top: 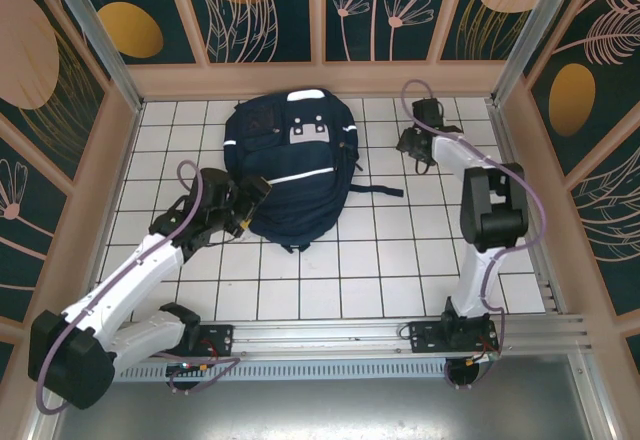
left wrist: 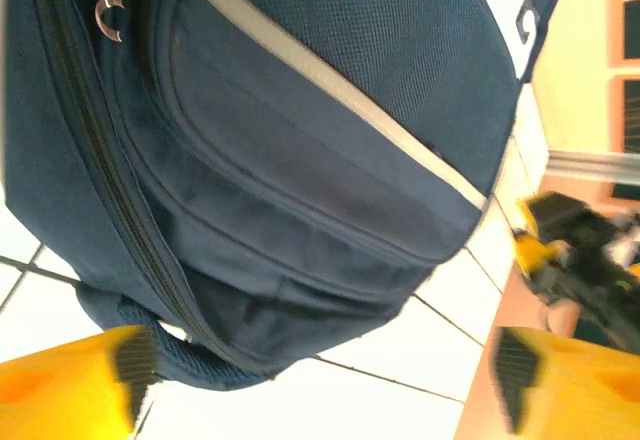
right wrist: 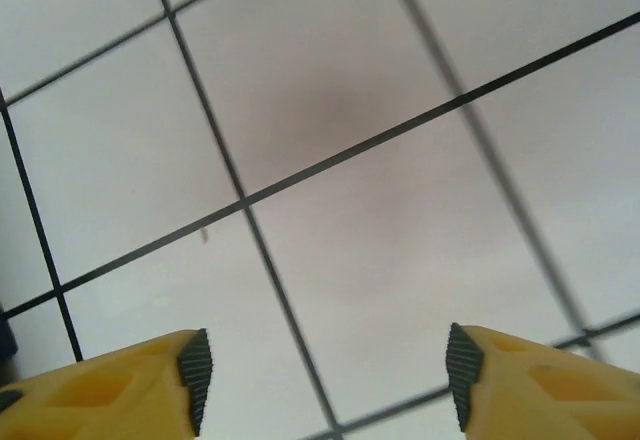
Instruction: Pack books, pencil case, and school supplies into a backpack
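The navy backpack [top: 291,165] lies flat in the middle of the tiled floor, its front with the white stripe facing up. My left gripper [top: 250,205] sits at its lower left edge. In the left wrist view the backpack [left wrist: 300,140] is close in front, its zippers look shut, and the left gripper [left wrist: 325,375] is open with only floor between its yellow fingers. My right gripper [top: 412,148] hovers to the right of the backpack, open over bare tiles [right wrist: 330,210]. The books and the school supplies are out of view.
A dark strap [top: 375,190] trails from the backpack toward the right arm. A metal zipper pull [left wrist: 110,15] hangs at the backpack's side. The right arm [left wrist: 585,250] shows beyond the backpack. Wooden walls [top: 320,80] close in the floor.
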`<state>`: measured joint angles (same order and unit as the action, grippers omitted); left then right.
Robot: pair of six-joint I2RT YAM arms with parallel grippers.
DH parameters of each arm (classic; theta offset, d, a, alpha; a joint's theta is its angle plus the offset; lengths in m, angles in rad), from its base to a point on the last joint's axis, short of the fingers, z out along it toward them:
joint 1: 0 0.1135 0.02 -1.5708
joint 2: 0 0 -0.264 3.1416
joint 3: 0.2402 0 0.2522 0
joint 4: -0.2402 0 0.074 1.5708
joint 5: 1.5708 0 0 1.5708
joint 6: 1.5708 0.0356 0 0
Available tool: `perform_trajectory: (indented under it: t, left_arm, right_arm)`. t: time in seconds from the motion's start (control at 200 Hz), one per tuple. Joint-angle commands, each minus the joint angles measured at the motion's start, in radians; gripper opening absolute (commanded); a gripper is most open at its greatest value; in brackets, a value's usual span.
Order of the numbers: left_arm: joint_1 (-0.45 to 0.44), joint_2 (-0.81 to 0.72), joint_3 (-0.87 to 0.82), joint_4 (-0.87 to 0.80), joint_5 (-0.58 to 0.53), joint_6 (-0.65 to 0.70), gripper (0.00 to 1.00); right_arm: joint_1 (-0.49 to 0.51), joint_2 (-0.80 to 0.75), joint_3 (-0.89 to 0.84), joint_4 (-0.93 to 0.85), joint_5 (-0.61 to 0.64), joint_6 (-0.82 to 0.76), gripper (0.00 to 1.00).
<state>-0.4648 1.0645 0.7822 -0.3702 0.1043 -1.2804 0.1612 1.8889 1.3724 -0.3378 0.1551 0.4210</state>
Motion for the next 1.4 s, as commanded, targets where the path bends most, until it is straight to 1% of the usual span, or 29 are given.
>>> perform_trajectory:
  t: [0.0,0.115,0.205,0.265,0.32,0.36,0.415,0.43,0.5,0.59,0.68,0.725,0.805,0.861,0.956,1.021,1.066,1.096,1.126,1.146,1.171,1.216,1.261,1.356,1.381,1.396]
  left_arm:
    - [0.005,0.043,0.127,-0.152,-0.145,0.18,0.99]
    - [0.033,0.103,0.275,-0.266,-0.333,0.349,0.98]
    - [0.079,0.14,0.33,-0.264,-0.462,0.506,0.98]
    - [0.128,0.164,0.341,-0.243,-0.542,0.594,0.98]
    - [0.175,0.168,0.308,-0.159,-0.6,0.699,0.98]
    - [0.212,0.158,0.266,-0.078,-0.653,0.746,0.99]
    - [0.266,0.135,0.198,0.066,-0.714,0.808,0.99]
    - [0.281,0.126,0.158,0.111,-0.725,0.828,0.99]
    - [0.335,0.108,0.048,0.296,-0.747,0.906,0.99]
    - [0.372,0.166,-0.004,0.427,-0.759,0.955,0.99]
    - [0.385,0.258,-0.049,0.556,-0.785,0.952,0.99]
    - [0.385,0.29,-0.091,0.654,-0.767,0.967,0.99]
    - [0.385,0.323,-0.179,0.85,-0.742,0.996,0.99]
    - [0.385,0.339,-0.233,0.979,-0.728,1.04,0.98]
    - [0.385,0.381,-0.31,1.175,-0.686,1.125,0.99]
    - [0.386,0.398,-0.35,1.269,-0.659,1.135,0.99]
    - [0.387,0.408,-0.393,1.346,-0.623,1.146,0.98]
    - [0.387,0.421,-0.434,1.417,-0.611,1.15,0.99]
    - [0.388,0.434,-0.47,1.522,-0.597,1.161,0.99]
    - [0.388,0.429,-0.479,1.52,-0.578,1.163,0.99]
    - [0.389,0.419,-0.47,1.485,-0.547,1.17,0.99]
    - [0.39,0.427,-0.482,1.522,-0.518,1.186,0.99]
    - [0.397,0.42,-0.487,1.518,-0.481,1.183,0.99]
    - [0.417,0.429,-0.536,1.604,-0.401,1.189,0.99]
    - [0.417,0.447,-0.558,1.653,-0.388,1.195,0.99]
    - [0.417,0.464,-0.571,1.716,-0.385,1.201,0.99]
  right_arm:
    - [0.039,-0.18,-0.066,0.042,0.053,0.002,0.75]
    - [0.041,-0.359,-0.195,0.104,0.025,-0.017,0.87]
    - [0.041,-0.488,-0.288,0.143,0.02,-0.042,0.98]
    - [0.039,-0.564,-0.344,0.162,0.039,-0.057,0.99]
    - [0.04,-0.627,-0.398,0.183,0.058,-0.07,0.99]
    - [0.04,-0.67,-0.442,0.208,0.072,-0.087,0.99]
    - [0.039,-0.732,-0.522,0.288,0.083,-0.122,0.99]
    - [0.038,-0.749,-0.546,0.312,0.091,-0.131,0.99]
    - [0.039,-0.821,-0.672,0.441,0.117,-0.202,0.99]
    - [0.035,-0.868,-0.826,0.6,0.163,-0.31,0.99]
    - [0.009,-0.863,-0.916,0.713,0.204,-0.33,0.99]
    - [-0.004,-0.842,-0.955,0.798,0.193,-0.365,0.99]
    - [-0.027,-0.786,-1.006,0.937,0.227,-0.396,0.99]
    - [-0.051,-0.739,-1.035,1.025,0.22,-0.414,0.99]
    - [-0.111,-0.635,-1.062,1.15,0.164,-0.39,0.99]
    - [-0.13,-0.582,-1.069,1.221,0.135,-0.374,0.99]
    - [-0.135,-0.556,-1.092,1.305,0.107,-0.368,0.99]
    - [-0.139,-0.538,-1.105,1.353,0.084,-0.353,0.99]
    - [-0.142,-0.515,-1.108,1.373,0.058,-0.358,0.99]
    - [-0.142,-0.499,-1.105,1.386,0.046,-0.365,0.99]
    - [-0.142,-0.493,-1.086,1.347,0.033,-0.37,0.99]
    - [-0.146,-0.48,-1.072,1.342,-0.014,-0.382,0.99]
    - [-0.147,-0.479,-1.076,1.352,-0.052,-0.4,0.99]
    - [-0.149,-0.491,-1.092,1.371,-0.086,-0.41,0.99]
    - [-0.15,-0.493,-1.094,1.372,-0.091,-0.41,0.99]
    - [-0.153,-0.493,-1.095,1.373,-0.094,-0.41,0.99]
